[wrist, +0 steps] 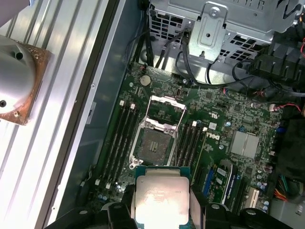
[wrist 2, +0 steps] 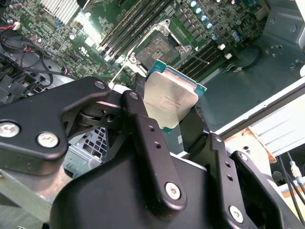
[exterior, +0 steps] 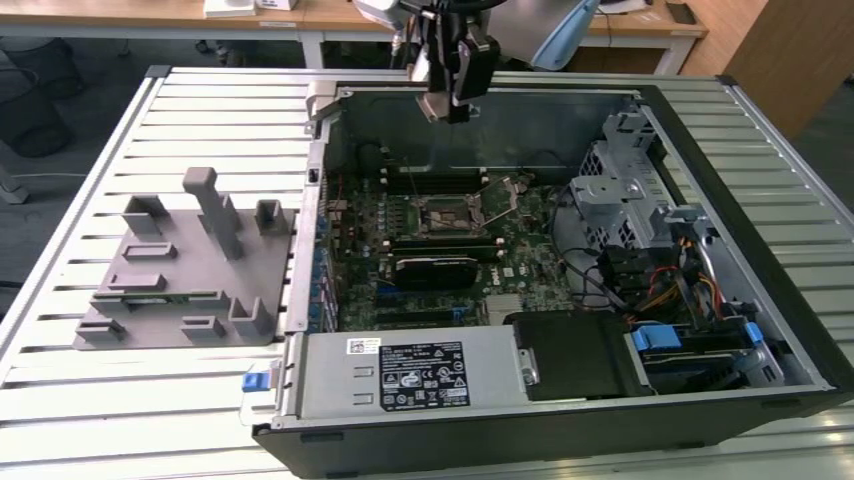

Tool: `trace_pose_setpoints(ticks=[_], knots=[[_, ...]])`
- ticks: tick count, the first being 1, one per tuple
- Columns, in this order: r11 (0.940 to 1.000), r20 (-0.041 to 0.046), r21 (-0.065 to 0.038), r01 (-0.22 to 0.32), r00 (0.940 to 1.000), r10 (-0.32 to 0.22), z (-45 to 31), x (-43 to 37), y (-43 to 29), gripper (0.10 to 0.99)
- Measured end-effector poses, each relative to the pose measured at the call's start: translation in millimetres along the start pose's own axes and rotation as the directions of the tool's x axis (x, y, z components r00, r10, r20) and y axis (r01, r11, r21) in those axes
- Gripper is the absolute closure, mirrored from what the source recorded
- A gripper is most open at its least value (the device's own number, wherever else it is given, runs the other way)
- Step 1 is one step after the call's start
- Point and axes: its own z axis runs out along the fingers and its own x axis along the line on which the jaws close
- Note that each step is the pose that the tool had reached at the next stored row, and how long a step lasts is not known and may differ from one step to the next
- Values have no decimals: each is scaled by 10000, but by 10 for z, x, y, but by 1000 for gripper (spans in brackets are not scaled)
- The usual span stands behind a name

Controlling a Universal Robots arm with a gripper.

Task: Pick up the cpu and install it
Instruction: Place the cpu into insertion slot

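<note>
My gripper (exterior: 451, 112) hangs above the motherboard in the open computer case (exterior: 787, 330), shut on the cpu. The cpu (wrist 2: 170, 99) is a flat square chip with a silvery top and a thin green rim, clamped between the two black fingers (wrist 2: 143, 138) in both wrist views. The same cpu (wrist: 161, 200) is held well above the motherboard. Below it lies the open socket (wrist: 157, 143) with its metal frame lifted; in the exterior view the socket (exterior: 454, 212) sits in the far part of the board, roughly below my gripper.
A grey plastic fixture (exterior: 180, 265) with upright blocks stands on the slatted table at the exterior view's left. Inside the case are the power supply (exterior: 414, 372), a drive cage (exterior: 621, 180) and loose cables (exterior: 667, 290). A copper-based metal cooler (wrist: 19, 81) lies beside the case.
</note>
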Motion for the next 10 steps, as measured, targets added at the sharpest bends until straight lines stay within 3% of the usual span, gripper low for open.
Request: trace_pose_setpoints(ticks=[10], knots=[[10000,0,0,0,10000,0,45,0,-3,545]])
